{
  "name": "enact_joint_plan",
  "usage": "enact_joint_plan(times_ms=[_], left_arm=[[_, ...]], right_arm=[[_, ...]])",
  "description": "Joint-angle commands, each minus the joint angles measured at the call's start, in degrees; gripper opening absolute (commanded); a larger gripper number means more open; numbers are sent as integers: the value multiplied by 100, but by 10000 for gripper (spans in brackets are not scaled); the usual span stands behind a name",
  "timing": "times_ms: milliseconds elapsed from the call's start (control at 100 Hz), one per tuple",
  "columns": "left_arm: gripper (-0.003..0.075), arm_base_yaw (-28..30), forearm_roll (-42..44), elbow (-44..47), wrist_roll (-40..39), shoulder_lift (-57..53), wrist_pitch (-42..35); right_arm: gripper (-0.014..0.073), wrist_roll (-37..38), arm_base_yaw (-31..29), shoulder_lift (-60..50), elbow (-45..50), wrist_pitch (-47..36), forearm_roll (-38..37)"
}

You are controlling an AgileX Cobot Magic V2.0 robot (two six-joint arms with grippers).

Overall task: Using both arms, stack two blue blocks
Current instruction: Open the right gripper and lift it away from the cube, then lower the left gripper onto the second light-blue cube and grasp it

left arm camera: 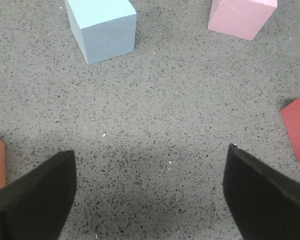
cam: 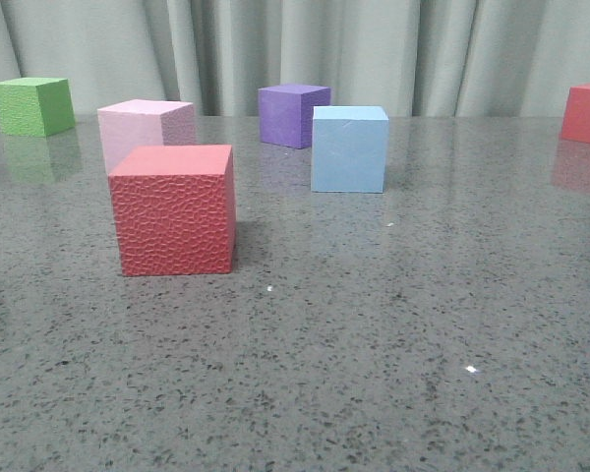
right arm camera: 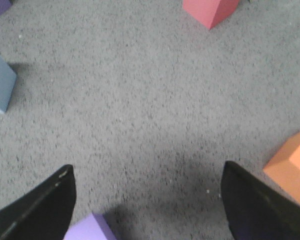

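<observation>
With the purple cube [cam: 293, 114] taken as landmark, one blue block [cam: 349, 148] is seen standing just beside it on the near right side, on the speckled table [cam: 305, 374]; a second blue block cannot be made out with certainty. The left gripper [left arm camera: 150, 192] and the right gripper [right arm camera: 147, 200] are both held with jaws spread wide, nothing between them. The block is probably best approached squarely, with the fingers set on opposite flat faces, so that it is not nudged toward the purple cube.
</observation>
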Motion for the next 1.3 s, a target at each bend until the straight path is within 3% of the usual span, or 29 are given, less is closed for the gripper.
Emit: enact_joint_plan(times_ms=[0,340,620,790,1290], left_arm=[[566,-37,-67,-186,-11,-7,-302],[566,-37,-67,-186,-11,-7,-314],[566,-37,-87,-186,-11,-7,-351],[566,-37,-242,-264,-11,5,-749],[566,-37,-240,-1981,-560,2188,-955]], right_arm=[[592,-56,-35,-443,211,-417,-173],[592,-56,-35,-1382,800,-538,-288],[592,-56,-35,-1447,800,-559,-337],[592,-56,-35,-1447,800,-559,-337],[592,-56,-35,-1447,800,-554,-338]])
